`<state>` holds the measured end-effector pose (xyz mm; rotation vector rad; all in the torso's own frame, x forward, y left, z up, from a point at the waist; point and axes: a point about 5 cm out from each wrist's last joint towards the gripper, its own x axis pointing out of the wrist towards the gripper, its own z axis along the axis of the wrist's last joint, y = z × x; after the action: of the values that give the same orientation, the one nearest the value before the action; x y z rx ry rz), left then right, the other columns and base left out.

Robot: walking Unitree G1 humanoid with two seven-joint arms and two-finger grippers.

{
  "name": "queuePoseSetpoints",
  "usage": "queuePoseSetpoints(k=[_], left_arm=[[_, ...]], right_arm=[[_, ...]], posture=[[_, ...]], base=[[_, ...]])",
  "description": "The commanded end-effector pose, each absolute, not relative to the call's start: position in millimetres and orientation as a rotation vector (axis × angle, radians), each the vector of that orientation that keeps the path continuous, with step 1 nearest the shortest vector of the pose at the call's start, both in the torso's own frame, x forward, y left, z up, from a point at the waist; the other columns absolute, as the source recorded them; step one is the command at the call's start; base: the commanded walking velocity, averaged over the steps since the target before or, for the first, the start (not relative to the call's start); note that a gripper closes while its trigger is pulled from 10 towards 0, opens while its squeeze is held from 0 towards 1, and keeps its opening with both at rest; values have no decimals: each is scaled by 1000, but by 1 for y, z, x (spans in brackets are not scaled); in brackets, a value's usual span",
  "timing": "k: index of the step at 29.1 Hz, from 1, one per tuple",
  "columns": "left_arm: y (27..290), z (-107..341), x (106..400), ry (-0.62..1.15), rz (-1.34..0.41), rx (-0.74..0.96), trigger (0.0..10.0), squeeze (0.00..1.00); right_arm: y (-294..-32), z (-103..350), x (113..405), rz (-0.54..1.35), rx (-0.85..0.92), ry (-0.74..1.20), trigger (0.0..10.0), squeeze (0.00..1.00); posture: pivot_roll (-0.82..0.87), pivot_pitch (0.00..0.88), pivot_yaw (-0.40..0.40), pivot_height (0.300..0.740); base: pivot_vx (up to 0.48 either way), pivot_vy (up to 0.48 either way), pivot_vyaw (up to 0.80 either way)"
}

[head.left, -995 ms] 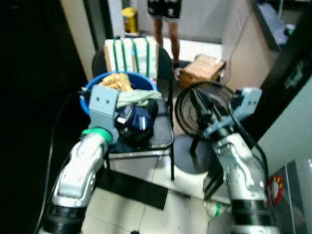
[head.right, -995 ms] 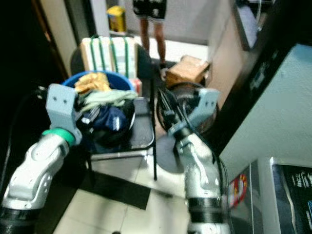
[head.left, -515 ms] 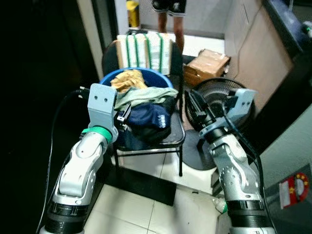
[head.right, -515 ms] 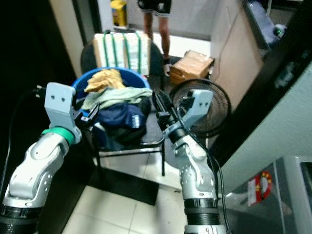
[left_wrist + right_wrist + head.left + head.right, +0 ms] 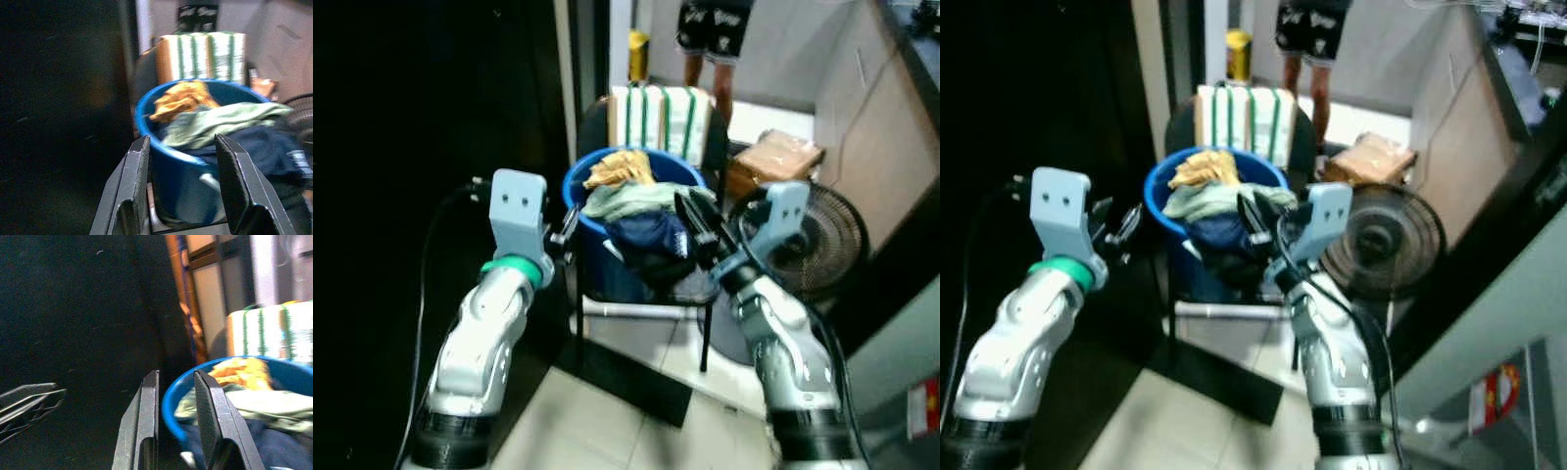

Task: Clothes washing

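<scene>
A blue basin (image 5: 572, 189) stands on a dark chair (image 5: 592, 119), heaped with clothes: a yellow cloth (image 5: 619, 168) at the back, a pale green one (image 5: 636, 199) across the middle and a navy one (image 5: 651, 235) in front. My left gripper (image 5: 563, 230) hovers open just off the basin's left rim, and its fingers (image 5: 134, 186) frame the basin (image 5: 171, 161) from the side. My right gripper (image 5: 695, 220) is at the basin's right side over the navy cloth. It is open with a narrow gap between its fingers (image 5: 146, 421), and nothing is held.
A green-striped white pack (image 5: 661, 116) leans on the chair back. A floor fan (image 5: 818, 245) stands right of the chair, a cardboard box (image 5: 783, 157) behind it. A person's legs (image 5: 715, 29) and a yellow container (image 5: 638, 49) are farther back. A black mat (image 5: 626, 377) lies under the chair; the left is dark.
The whole view has swung, so the basin now sits between both grippers. My right gripper has moved from in front of the fan to the basin's right side.
</scene>
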<state>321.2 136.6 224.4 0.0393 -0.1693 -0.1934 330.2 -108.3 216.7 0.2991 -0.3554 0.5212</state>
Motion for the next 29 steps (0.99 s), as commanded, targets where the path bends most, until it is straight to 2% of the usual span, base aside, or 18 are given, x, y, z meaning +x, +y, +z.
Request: queuePoseSetpoints(k=[1,12,17,19,21,25,27,29], left_arm=[[135,221,321,-151,-195,28,10000,0],[136,221,320,-152,-199,8,10000,0],[138,221,319,-157,-200,-16,10000,0],[138,221,319,-157,-200,-16,10000,0],[149,213,319,-151,-156,-42,10000,0],[157,206,319,-135,-124,-50,10000,0],[173,189,315,-93,-59,-30,10000,0],[179,184,313,-77,-36,-26,10000,0]], right_arm=[[-112,213,330,509,301,-343,10000,0],[-111,211,330,498,294,-338,10000,0],[-126,206,338,347,265,-324,10000,0],[-126,206,338,347,265,-324,10000,0],[-149,192,343,171,150,-281,10000,0],[-159,186,342,113,104,-266,10000,0],[-176,172,336,57,66,-228,10000,0],[-180,168,334,50,57,-215,10000,0]], posture=[[120,39,51,740],[122,38,46,740],[121,41,44,740],[121,41,44,740],[119,40,41,740],[112,41,36,740],[106,44,20,740],[106,44,20,740]], base=[[262,0,0],[261,0,0],[262,0,0],[262,0,0],[259,0,0],[273,0,0],[298,0,0],[302,0,0]])
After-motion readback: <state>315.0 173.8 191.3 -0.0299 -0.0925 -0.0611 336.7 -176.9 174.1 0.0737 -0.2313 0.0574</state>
